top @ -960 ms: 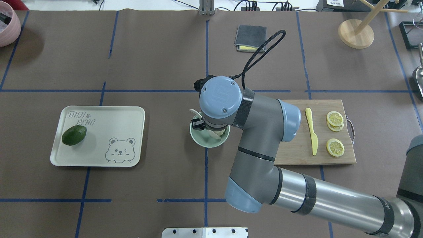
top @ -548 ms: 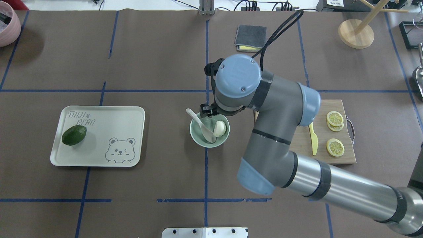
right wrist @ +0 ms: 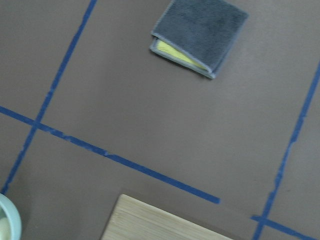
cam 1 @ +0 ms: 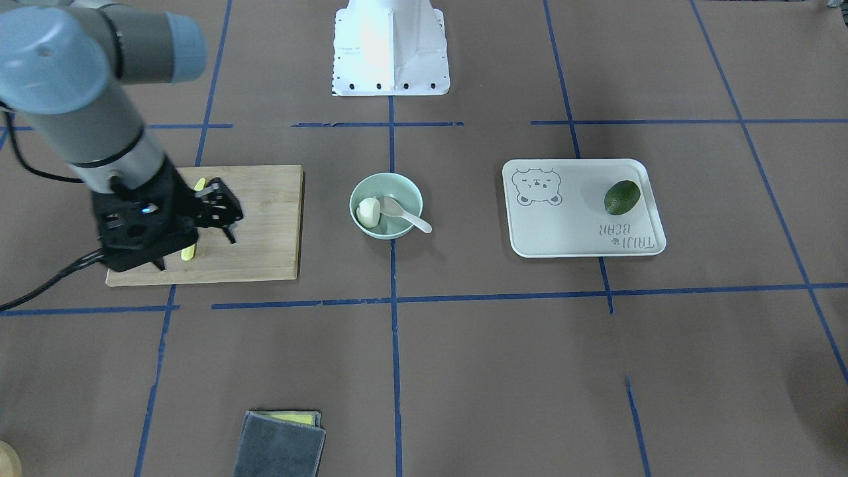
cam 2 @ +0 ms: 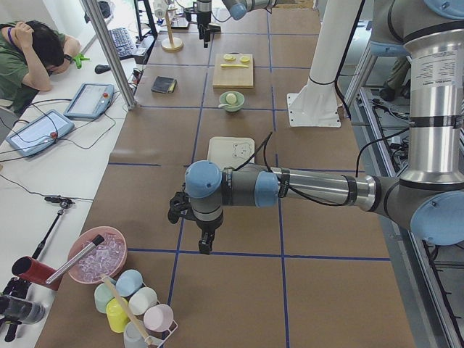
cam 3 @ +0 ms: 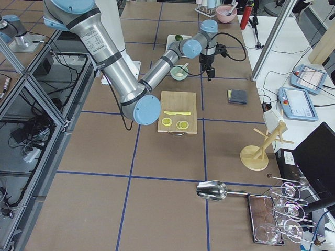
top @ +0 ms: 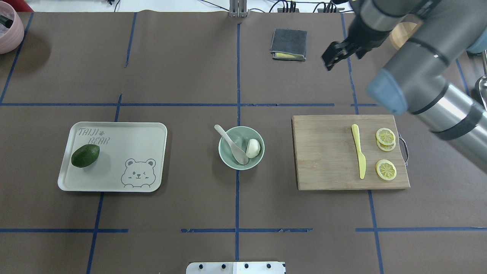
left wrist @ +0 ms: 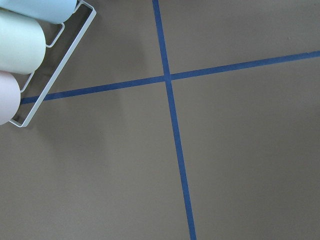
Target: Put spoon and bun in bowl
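Inside the bowl (top: 245, 134) lie spoon (top: 232, 146) and bun (top: 253, 148); right tool (top: 328, 61) hangs empty, jaws apart; left tool (cam 2: 206, 248) opening cannot be told.

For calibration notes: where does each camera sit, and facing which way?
Front-facing: across the table, facing the robot, steeply down; right gripper shows.
Overhead: behind the robot, forward and down; right arm shows.
Exterior left: table's left end, looking along it; left arm near.
Exterior right: opposite end; right arm near.
Left wrist: down at table, cups; no body.
Right wrist: down at grey cloth; no body.
Front-facing and overhead share bowl, spoon, bun.
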Robot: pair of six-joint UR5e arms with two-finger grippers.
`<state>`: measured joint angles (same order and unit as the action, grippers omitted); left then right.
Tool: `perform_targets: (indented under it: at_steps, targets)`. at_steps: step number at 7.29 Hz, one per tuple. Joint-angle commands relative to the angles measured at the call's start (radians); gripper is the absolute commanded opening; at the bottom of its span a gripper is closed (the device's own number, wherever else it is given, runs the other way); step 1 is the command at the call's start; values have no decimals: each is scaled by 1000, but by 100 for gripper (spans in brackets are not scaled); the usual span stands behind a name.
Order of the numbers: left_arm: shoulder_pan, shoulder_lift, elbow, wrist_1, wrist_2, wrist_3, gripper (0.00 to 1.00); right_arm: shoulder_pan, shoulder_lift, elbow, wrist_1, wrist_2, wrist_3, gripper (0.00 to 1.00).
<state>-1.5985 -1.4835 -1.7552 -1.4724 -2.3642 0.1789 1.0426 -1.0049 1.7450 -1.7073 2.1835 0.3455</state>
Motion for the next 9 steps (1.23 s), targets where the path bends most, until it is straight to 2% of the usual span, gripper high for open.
perform_targets:
  at_steps: [1,2,4,6,9]
  targets:
    - [0,3,2,3,-1,-4,100,230,-162,-19,-3,111,-359,100]
    - [0,6,-6,4,-1,-4,100,297,-216,-42,-3,105,-457,100]
    - [-1,6,-7,3,-4,-2,100,397,-387,-50,12,105,-476,100]
    - [-1,8,-15,0,-3,2,100,445,-547,-45,21,104,-488,100]
    - [-1,2,-20,-5,6,2,100,470,-593,-48,37,104,-490,100]
